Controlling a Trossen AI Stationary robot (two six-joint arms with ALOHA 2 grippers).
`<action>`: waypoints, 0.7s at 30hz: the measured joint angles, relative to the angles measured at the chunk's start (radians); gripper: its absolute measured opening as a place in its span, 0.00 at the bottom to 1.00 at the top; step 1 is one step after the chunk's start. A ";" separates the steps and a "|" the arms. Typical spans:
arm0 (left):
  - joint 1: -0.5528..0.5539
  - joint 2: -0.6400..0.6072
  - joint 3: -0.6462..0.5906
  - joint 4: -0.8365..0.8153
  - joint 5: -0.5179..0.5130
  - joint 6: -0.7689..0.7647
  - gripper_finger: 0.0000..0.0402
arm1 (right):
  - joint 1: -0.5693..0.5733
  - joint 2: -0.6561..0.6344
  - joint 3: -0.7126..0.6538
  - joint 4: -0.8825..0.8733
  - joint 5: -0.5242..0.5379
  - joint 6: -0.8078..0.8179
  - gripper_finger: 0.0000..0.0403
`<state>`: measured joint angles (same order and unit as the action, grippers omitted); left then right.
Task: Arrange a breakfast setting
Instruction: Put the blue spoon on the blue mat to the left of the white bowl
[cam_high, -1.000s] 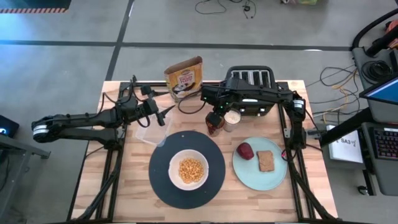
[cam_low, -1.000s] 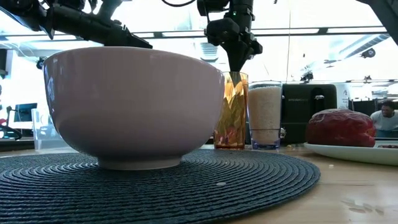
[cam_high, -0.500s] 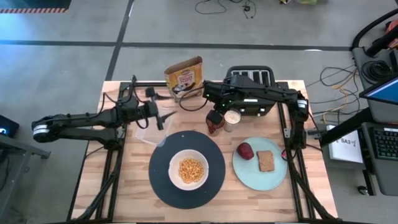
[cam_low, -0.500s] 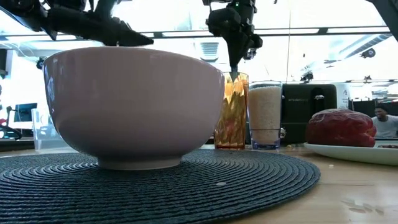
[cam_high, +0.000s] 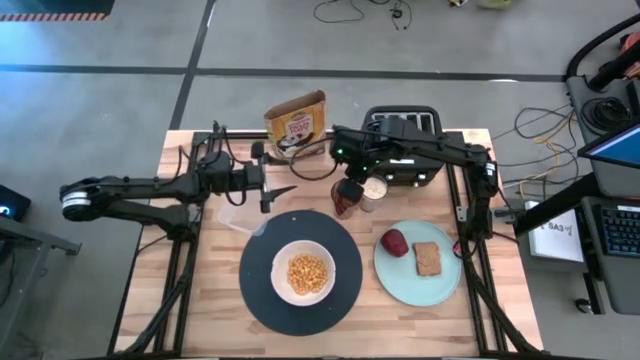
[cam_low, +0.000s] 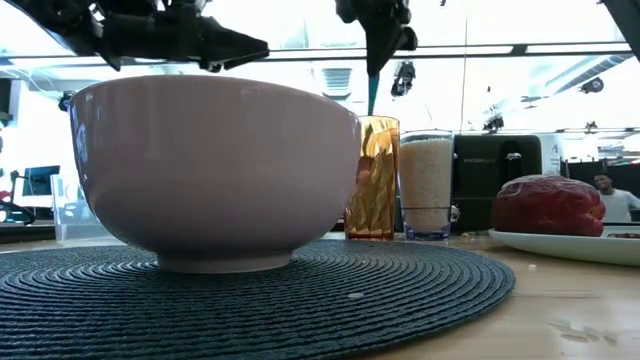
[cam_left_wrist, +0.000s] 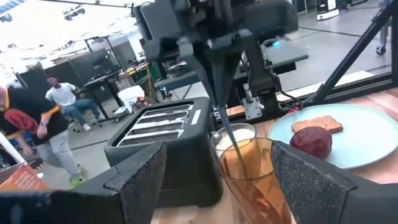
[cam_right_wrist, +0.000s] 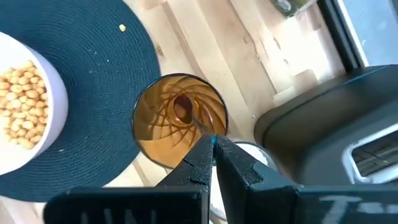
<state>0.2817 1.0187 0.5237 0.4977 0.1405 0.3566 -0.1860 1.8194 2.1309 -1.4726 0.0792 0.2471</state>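
Two claws hover just behind the white bowl (cam_high: 304, 272) on its black mat (cam_high: 255, 290). The right claw (cam_right_wrist: 213, 144), pinched shut on a thin teal rod (cam_low: 371, 97), hangs over the amber glass (cam_high: 345, 203). I would keep the rod plumb and clear of the rim. The left claw (cam_high: 282, 189) hovers partly open and empty beside the glass. The print on the cereal box (cam_high: 297, 124) is unreadable.

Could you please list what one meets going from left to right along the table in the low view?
White bowl on the dark woven mat → amber glass → clear glass of white liquid → black toaster → dark red fruit on the pale green plate.
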 joint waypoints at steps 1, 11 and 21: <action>0.000 0.012 0.010 0.000 0.000 0.000 0.68 | 0.000 0.000 0.018 -0.014 0.000 -0.001 0.02; 0.000 0.183 0.161 -0.001 0.001 -0.044 0.68 | -0.001 -0.002 0.165 -0.073 0.003 -0.056 0.02; 0.000 0.465 0.388 -0.033 0.097 -0.107 0.67 | 0.003 -0.002 0.180 -0.087 0.019 -0.088 0.02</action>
<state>0.2817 1.4833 0.9117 0.4652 0.2376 0.2491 -0.1827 1.8175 2.3108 -1.5594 0.0984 0.1590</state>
